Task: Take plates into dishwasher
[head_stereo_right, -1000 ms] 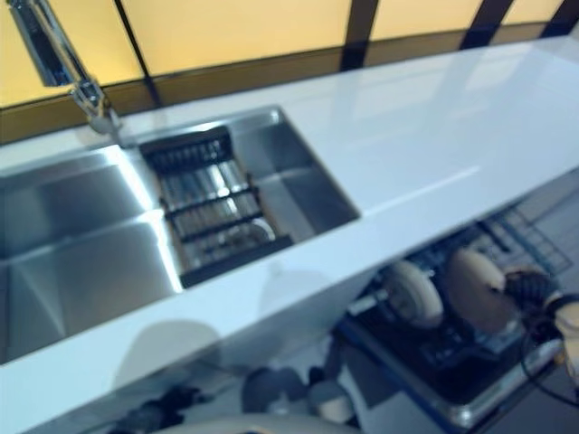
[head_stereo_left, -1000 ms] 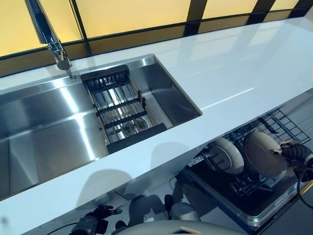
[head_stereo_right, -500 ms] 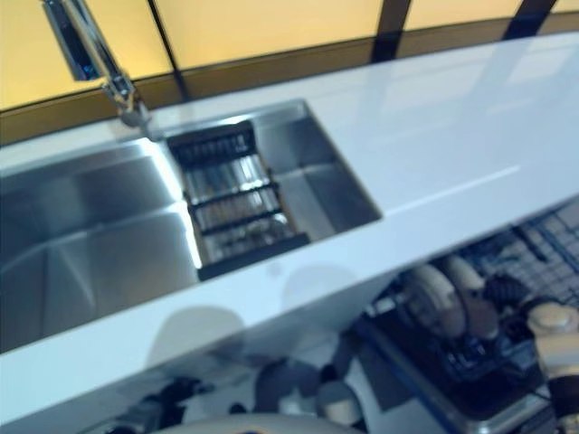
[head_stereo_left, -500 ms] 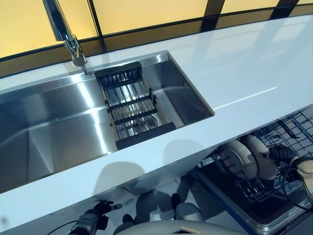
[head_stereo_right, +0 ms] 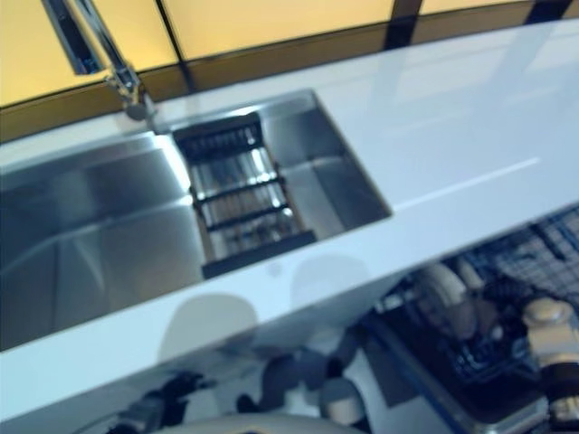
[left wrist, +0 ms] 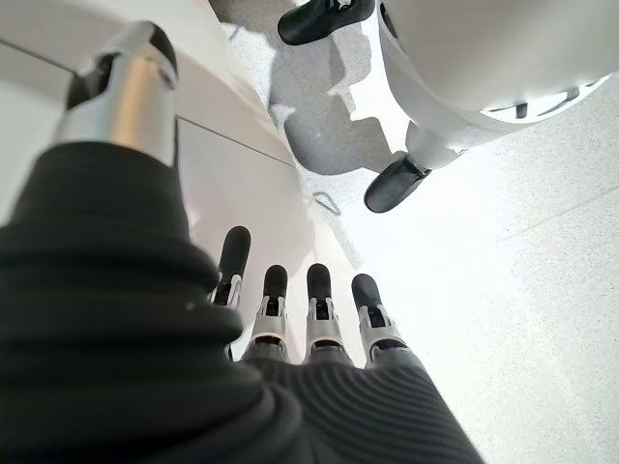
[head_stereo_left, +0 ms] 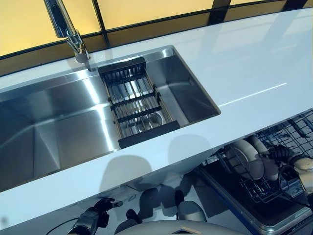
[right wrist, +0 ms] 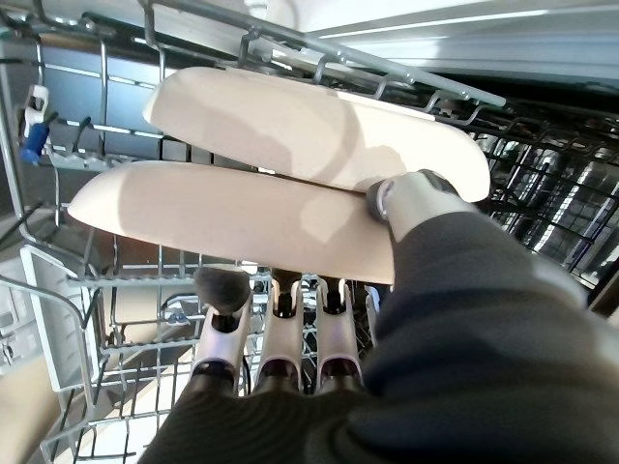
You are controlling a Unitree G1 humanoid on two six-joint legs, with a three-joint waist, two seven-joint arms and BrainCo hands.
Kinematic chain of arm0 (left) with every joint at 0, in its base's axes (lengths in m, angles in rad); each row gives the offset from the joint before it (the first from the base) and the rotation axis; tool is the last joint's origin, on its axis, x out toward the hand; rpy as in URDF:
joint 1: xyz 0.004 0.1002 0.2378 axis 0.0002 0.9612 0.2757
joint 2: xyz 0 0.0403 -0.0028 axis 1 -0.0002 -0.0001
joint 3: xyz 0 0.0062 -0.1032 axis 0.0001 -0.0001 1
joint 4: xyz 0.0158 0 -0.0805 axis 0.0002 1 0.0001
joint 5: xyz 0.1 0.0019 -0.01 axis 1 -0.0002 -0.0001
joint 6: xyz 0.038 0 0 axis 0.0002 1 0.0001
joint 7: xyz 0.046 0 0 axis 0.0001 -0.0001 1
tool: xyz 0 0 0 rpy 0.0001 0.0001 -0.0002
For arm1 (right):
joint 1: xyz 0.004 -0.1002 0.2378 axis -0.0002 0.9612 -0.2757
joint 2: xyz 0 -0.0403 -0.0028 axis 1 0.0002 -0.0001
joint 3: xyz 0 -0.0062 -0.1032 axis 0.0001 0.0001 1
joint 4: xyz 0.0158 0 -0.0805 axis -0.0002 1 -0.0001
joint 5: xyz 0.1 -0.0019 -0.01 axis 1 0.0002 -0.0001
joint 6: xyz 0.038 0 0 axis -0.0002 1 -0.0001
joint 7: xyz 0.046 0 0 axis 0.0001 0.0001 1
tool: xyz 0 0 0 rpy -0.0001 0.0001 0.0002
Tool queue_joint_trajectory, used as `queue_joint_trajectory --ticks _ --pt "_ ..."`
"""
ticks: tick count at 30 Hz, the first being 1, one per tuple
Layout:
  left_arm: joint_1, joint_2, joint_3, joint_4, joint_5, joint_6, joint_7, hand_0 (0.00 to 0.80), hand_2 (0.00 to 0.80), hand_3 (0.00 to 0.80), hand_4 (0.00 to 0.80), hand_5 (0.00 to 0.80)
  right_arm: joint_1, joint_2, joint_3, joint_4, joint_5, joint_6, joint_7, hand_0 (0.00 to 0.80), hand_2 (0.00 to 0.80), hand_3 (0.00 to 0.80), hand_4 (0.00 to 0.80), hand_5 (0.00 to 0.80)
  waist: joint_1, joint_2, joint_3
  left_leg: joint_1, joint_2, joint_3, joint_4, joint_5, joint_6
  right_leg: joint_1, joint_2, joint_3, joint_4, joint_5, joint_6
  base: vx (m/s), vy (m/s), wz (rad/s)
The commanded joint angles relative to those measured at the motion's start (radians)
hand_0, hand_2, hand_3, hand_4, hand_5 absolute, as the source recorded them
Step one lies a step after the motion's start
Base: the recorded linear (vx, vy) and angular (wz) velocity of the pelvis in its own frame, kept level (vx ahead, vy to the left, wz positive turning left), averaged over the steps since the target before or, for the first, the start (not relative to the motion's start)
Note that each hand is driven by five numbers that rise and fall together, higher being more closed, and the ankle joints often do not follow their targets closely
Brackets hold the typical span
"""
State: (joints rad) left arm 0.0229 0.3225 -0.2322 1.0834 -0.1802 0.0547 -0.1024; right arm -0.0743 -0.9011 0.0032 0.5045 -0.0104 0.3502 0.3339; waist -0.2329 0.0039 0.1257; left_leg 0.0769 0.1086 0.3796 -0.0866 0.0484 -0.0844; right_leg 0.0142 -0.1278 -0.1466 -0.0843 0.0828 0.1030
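Observation:
Two cream plates stand on edge side by side in the lower dishwasher rack (head_stereo_left: 293,133). My right hand (right wrist: 290,358) reaches in from the right and is shut on the nearer plate (right wrist: 232,217), thumb on one face and fingers under the other. The second plate (right wrist: 290,126) stands just beyond it. From the head, the held plate (head_stereo_left: 264,161) is beside the other plate (head_stereo_left: 242,159), with the right hand (head_stereo_left: 282,153) at its rim. My left hand (head_stereo_left: 93,223) hangs low below the counter edge, open, fingers (left wrist: 319,300) straight over the floor.
A white counter (head_stereo_left: 254,63) overhangs the open dishwasher and hides part of the rack. A steel sink (head_stereo_left: 58,127) holds a black drain rack (head_stereo_left: 137,105) under a tall faucet (head_stereo_left: 66,29). The dishwasher door (head_stereo_left: 234,196) lies open low down.
The camera has shifted, so the scene slid right. My right hand has lowered the plate into the rack and turned it on edge, close beside the other plate.

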Motion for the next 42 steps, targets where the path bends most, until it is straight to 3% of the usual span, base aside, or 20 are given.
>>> queue_joint_trajectory --ticks 1,14,15,16,32,42 --pt "-0.101 0.047 0.052 -0.029 -0.028 -0.033 0.003 0.0 0.0 0.0 0.0 0.0 -0.097 0.028 0.032 0.062 -0.035 0.015 0.004 0.8 0.8 0.8 0.8 0.8 0.036 -0.041 0.002 0.05 -0.005 -0.007 0.07 -0.133 0.05 -0.09 -0.029 0.008 0.106 -0.003 0.069 0.0 0.0 0.0" --pt "-0.108 0.048 0.045 -0.021 -0.02 -0.034 0.006 0.0 0.0 0.0 0.0 0.0 -0.112 0.025 0.037 0.161 -0.059 0.024 -0.007 0.8 0.8 0.8 0.8 0.8 0.049 -0.049 -0.001 0.057 0.0 -0.014 0.062 -0.127 0.045 -0.077 -0.026 0.007 0.096 -0.001 0.07 0.0 0.0 0.0" --pt "-0.109 0.049 0.044 -0.02 -0.02 -0.036 0.006 0.0 0.0 0.0 0.0 0.0 -0.114 0.024 0.037 0.166 -0.052 0.027 -0.023 0.552 0.552 0.552 0.552 0.552 0.05 -0.049 -0.001 0.057 0.001 -0.015 0.062 -0.127 0.044 -0.076 -0.025 0.007 0.095 -0.001 0.07 0.0 0.0 0.0" --pt "-0.109 0.05 0.044 -0.02 -0.02 -0.034 0.006 0.0 0.0 0.0 0.0 0.0 -0.117 0.023 0.037 0.168 -0.049 0.029 -0.038 0.0 0.0 0.0 0.0 0.0 0.05 -0.05 -0.001 0.058 0.001 -0.016 0.062 -0.127 0.044 -0.075 -0.025 0.008 0.094 0.0 0.07 0.0 0.0 0.0" --pt "-0.109 0.041 0.045 -0.027 -0.037 -0.027 0.012 0.0 0.0 0.0 0.0 0.0 -0.106 -0.002 -0.001 0.118 -0.035 0.065 -0.073 0.0 0.0 0.0 0.0 0.0 0.039 -0.058 -0.014 0.075 0.0 -0.005 0.047 -0.123 0.043 -0.061 -0.015 0.017 0.082 0.001 0.069 0.0 0.0 0.0" --pt "-0.102 0.034 0.064 0.002 -0.053 -0.031 0.021 0.0 0.0 0.0 0.0 0.0 -0.065 -0.028 -0.075 0.058 0.057 0.06 -0.104 0.0 0.0 0.0 0.0 0.0 0.028 -0.079 -0.03 0.082 0.004 0.007 0.038 -0.121 0.043 -0.05 -0.005 0.023 0.068 0.004 0.07 0.0 0.01 0.0"
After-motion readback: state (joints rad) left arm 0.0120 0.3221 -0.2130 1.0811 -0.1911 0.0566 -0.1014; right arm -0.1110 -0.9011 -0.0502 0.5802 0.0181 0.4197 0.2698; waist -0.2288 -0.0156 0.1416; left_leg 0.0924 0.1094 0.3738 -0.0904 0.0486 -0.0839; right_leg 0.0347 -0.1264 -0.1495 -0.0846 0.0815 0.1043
